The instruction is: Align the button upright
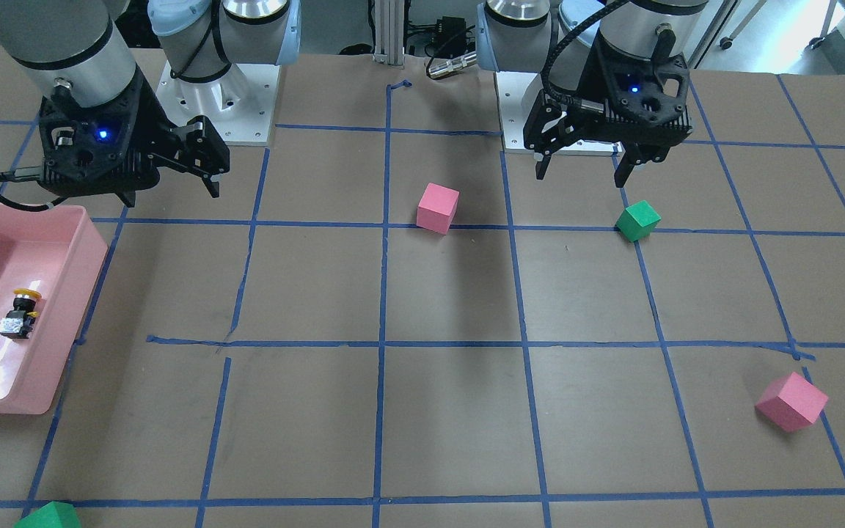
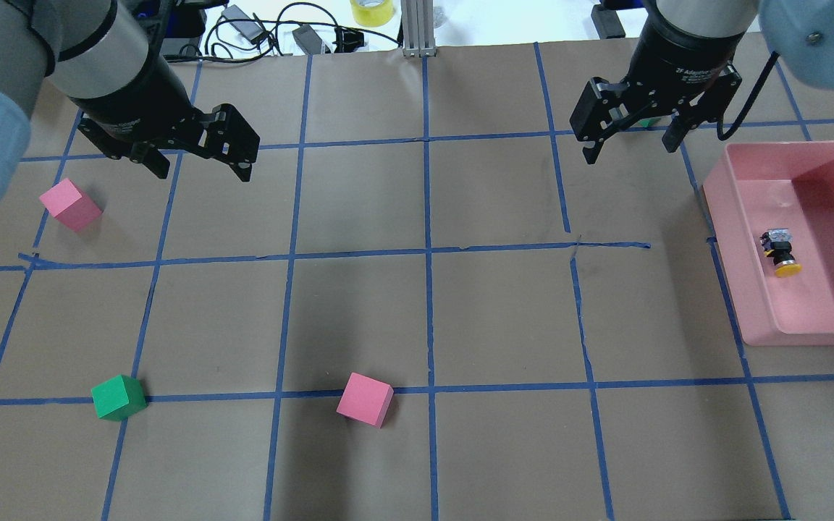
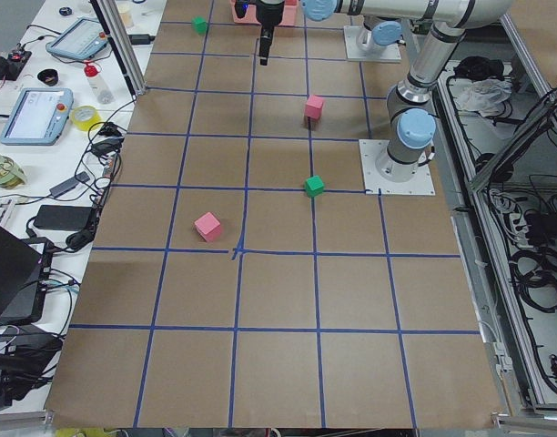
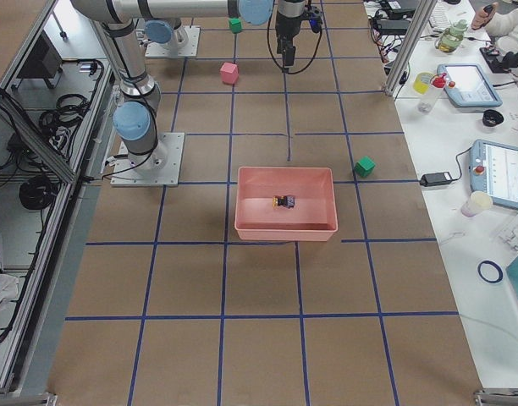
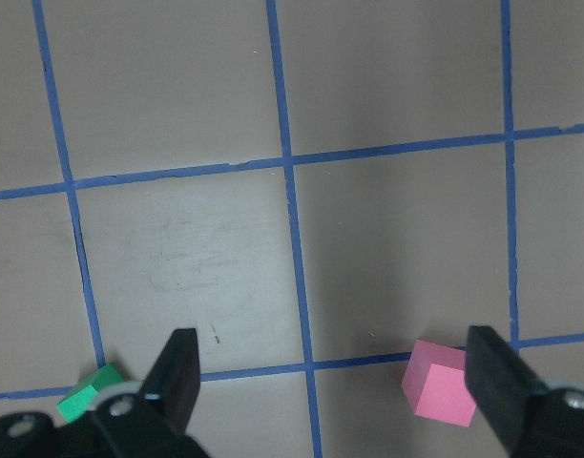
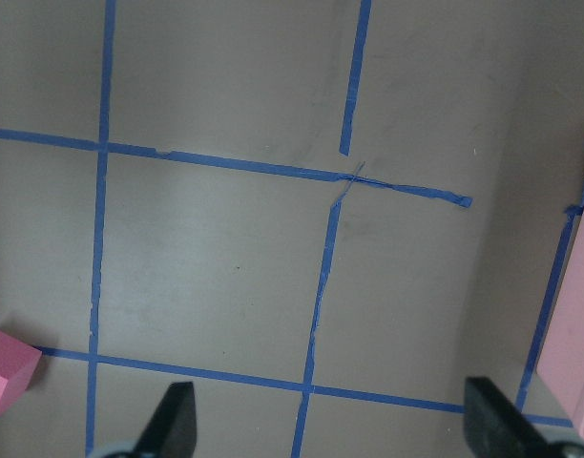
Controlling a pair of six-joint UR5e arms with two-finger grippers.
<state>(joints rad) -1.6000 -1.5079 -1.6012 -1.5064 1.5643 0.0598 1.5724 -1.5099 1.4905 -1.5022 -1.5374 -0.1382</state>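
Lying in the pink bin (image 2: 808, 334) at the 3 o'clock edge of the table (image 2: 504, 311) in the overhead view, the button (image 2: 780, 254) seems to rest on its side rather than upright, though it is small there. Its yellow cap points toward 5 o'clock and its black-and-silver base toward 11 o'clock. It sits on the bin floor, apart from the walls. The right gripper (image 2: 630, 152) hangs above the table at 10 o'clock from the bin, jaws spread wide with nothing between them; in its wrist view the bin's edge shows at 3 o'clock. The left gripper (image 2: 202, 174) hangs well apart from it, toward the table's 10 o'clock, jaws likewise wide and empty, with a pink cube (image 2: 69, 205) at 8 o'clock of it.
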